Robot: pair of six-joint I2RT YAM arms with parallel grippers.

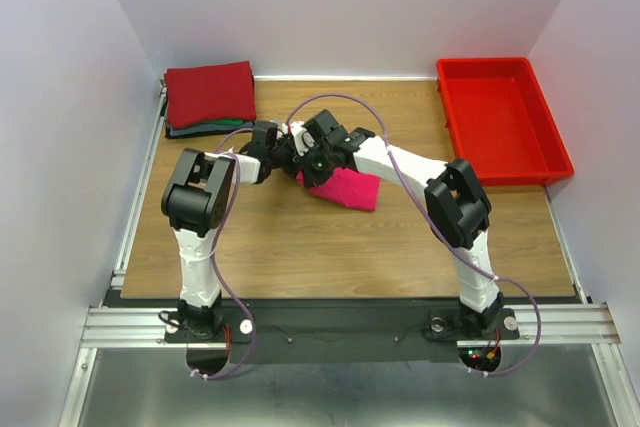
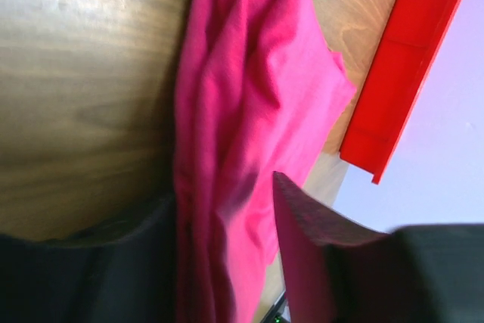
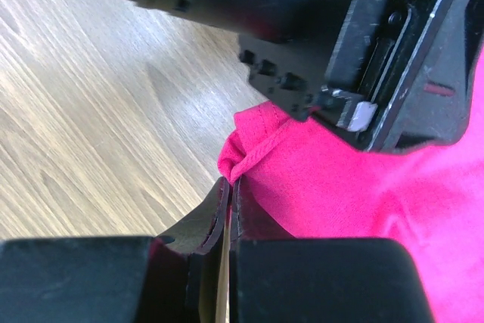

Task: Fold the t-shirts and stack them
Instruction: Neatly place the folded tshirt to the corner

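A bright pink t-shirt (image 1: 350, 190) lies bunched at the middle of the wooden table, its near-left end lifted where both grippers meet. My right gripper (image 3: 231, 183) is shut, with the hem of the pink t-shirt (image 3: 340, 187) pinched at its tips. My left gripper (image 2: 224, 194) stands open around a hanging fold of the pink t-shirt (image 2: 249, 73), and the cloth fills most of the gap between its fingers (image 2: 302, 247). A stack of folded t-shirts (image 1: 210, 95), dark red on top with green and dark ones under it, sits at the far left corner.
A red plastic bin (image 1: 500, 117) stands at the far right of the table; its rim (image 2: 401, 58) shows in the left wrist view. The left arm's black wrist (image 3: 302, 20) hangs close beside the right gripper. White walls enclose the table.
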